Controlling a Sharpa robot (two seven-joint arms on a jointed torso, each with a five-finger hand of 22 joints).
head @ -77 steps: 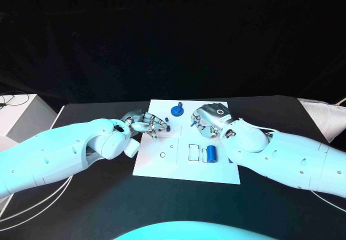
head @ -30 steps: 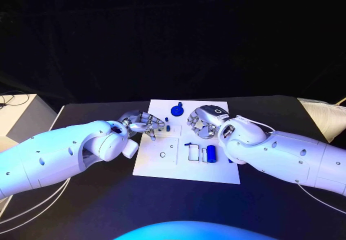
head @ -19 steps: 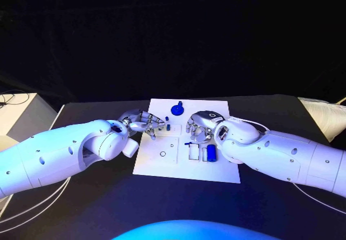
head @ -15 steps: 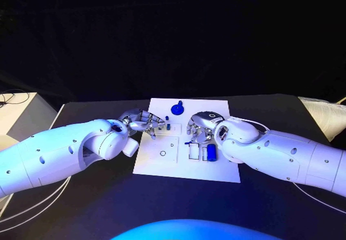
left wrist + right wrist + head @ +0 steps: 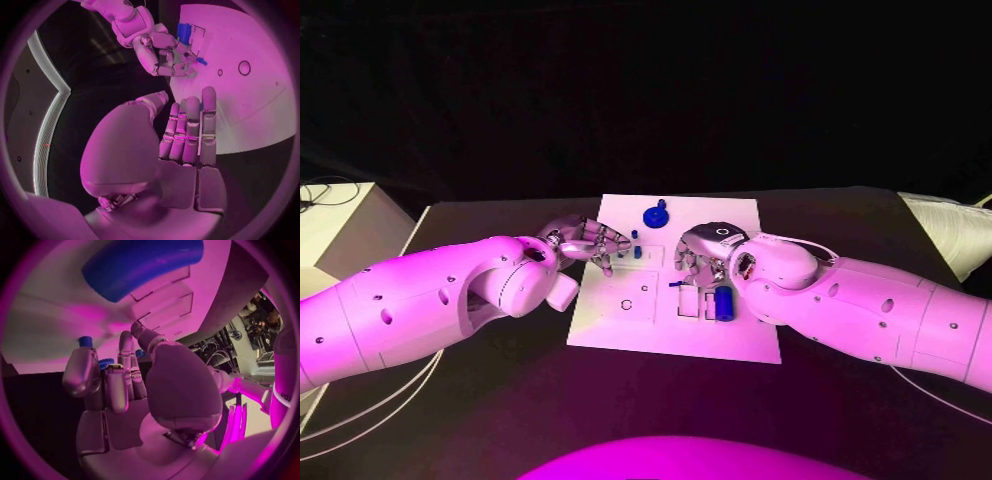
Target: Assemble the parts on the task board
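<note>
The white task board [image 5: 653, 335] lies in the middle of the black table. My right hand [image 5: 701, 255] hovers low over the board's centre, fingers curled, pinching a small blue peg [image 5: 672, 285] at its tips; the peg [image 5: 201, 61] sticks out below the right hand [image 5: 159, 47] in the left wrist view, and the peg [image 5: 85, 341] also shows in the right wrist view. A blue cylinder [image 5: 724, 303] lies beside white slots just right of the peg; the cylinder [image 5: 140, 262] looms close. A blue knob [image 5: 656, 215] stands at the far edge. My left hand [image 5: 589, 240] hovers over the board's left edge, fingers straight, holding nothing.
Another small blue peg [image 5: 635, 238] stands near the left hand's fingertips. A round hole [image 5: 626, 304] marks the board's left half. A white box [image 5: 336, 220] stands off the table's left side and a pale object [image 5: 949, 235] at its right edge.
My right hand has moved from the board's far right toward its centre and lower, bringing the small peg over the slots. The left hand has stayed where it was.
</note>
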